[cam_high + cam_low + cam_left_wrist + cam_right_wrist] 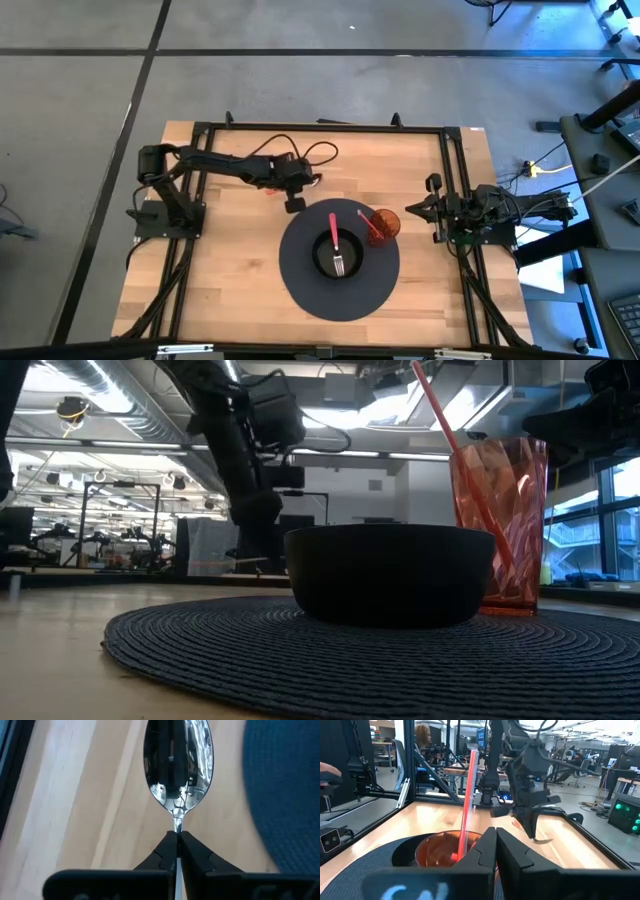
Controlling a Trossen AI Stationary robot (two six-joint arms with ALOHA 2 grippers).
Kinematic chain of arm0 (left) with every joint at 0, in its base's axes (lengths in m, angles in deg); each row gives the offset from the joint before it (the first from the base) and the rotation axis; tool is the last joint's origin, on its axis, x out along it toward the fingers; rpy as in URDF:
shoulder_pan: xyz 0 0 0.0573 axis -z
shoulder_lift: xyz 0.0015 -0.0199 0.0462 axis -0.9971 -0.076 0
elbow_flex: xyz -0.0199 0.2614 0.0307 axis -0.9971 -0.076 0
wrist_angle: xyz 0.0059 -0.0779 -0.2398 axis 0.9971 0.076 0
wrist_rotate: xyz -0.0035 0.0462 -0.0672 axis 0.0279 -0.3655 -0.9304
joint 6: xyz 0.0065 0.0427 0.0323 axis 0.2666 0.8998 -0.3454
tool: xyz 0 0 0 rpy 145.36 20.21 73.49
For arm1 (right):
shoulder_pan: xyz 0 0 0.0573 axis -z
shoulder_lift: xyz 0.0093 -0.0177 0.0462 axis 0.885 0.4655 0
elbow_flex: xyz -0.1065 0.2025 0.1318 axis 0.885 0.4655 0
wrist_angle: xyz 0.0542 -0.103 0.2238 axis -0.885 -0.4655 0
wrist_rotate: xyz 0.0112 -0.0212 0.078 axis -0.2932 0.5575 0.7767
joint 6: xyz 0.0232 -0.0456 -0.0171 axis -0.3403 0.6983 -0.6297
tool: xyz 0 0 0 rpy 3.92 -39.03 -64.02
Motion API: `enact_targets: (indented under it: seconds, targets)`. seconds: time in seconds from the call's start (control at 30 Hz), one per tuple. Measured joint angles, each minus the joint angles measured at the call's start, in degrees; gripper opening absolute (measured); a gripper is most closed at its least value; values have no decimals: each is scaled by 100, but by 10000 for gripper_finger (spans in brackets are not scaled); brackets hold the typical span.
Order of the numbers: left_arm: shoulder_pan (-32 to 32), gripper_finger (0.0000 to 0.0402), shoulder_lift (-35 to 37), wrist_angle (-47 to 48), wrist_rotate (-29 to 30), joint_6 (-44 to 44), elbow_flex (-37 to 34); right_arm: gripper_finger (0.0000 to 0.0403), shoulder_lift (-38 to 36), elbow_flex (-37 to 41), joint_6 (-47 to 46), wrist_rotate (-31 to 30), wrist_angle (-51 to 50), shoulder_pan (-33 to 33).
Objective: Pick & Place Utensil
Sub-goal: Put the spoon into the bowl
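Left gripper (177,842), frame centre, fingers clenched on the spoon (178,762) neck; so thin a pinch could let it swivel.

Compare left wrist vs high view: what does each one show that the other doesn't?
Left wrist only: the shiny metal spoon's neck, pinched in the shut left gripper.

High only: the black bowl holding a red-handled fork, the orange tumbler with its red straw, and the right gripper parked at the table's right edge.

Both: the wooden table and the dark round woven placemat.
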Motion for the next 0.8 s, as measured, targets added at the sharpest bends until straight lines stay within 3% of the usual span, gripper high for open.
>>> enact_targets:
  seconds: [0.17,0.8]
  targets:
    - [58,3,492,66,-75,263,2,12,0,0,2,0,-1,-1]
    - [416,3,3547,122,-1082,603,17,12,-1,0,0,0,-2,-1]
